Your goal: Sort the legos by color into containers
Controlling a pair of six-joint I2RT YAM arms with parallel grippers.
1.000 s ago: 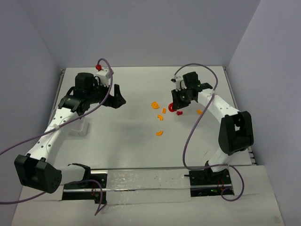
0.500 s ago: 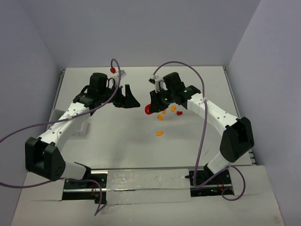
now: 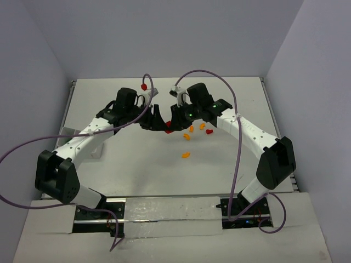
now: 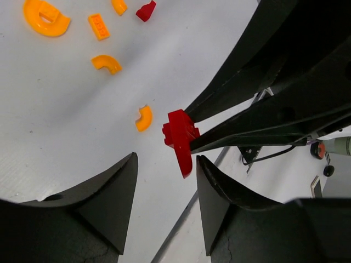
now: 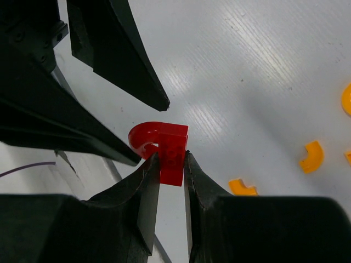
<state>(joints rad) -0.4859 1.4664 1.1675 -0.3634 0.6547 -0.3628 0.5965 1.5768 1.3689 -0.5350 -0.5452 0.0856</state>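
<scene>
A red lego [image 5: 164, 145], a block with a curved hook, hangs above the table with my right gripper [image 5: 171, 156] shut on its block end. From the top it shows as a red spot [image 3: 169, 130] where both grippers meet. My left gripper [image 4: 166, 159] is open. The red lego [image 4: 180, 137] hangs just past its tips, its lower tip close to the right finger and not clamped. Orange legos [image 3: 191, 129] lie just to the right, one [image 3: 186, 154] nearer the front. The white container [image 3: 96, 152] is partly hidden under the left arm.
Several orange pieces [image 4: 107, 63] and a small red piece [image 4: 146, 10] lie on the white table past the left gripper. More orange curved pieces [image 5: 312, 156] lie to the right of the right gripper. Purple cables [image 3: 219, 76] arch over both arms.
Both arms have swung in to the table's middle. The right gripper carried the red lego leftward to the left gripper, whose jaws have narrowed around it.
</scene>
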